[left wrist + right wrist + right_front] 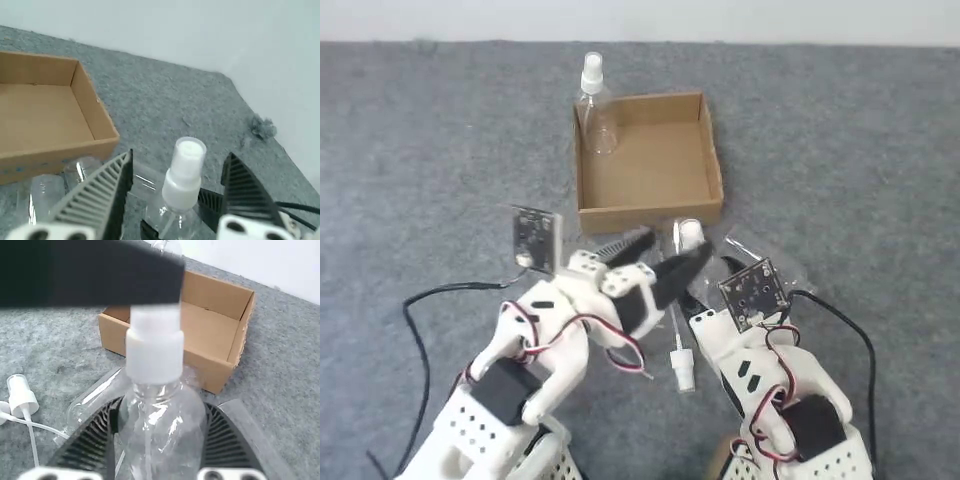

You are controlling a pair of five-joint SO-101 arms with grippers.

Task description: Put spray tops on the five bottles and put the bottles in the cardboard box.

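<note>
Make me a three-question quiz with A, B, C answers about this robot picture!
1. Where does the loose spray top lie? A on a chair; B on the grey mat; C in a hand.
2. What colour is the cardboard box? A brown; B red; C green.
3. What is the right pincer doing? A gripping a clear bottle; B hanging empty; C lifting the box.
Answers: B, it lies on the mat; A, its walls are brown; A, the bottle sits clamped in it.

I'm seeing soft, even light, barely any shadows, small glints on the bottle (159, 426), nearest edges blurring.
</note>
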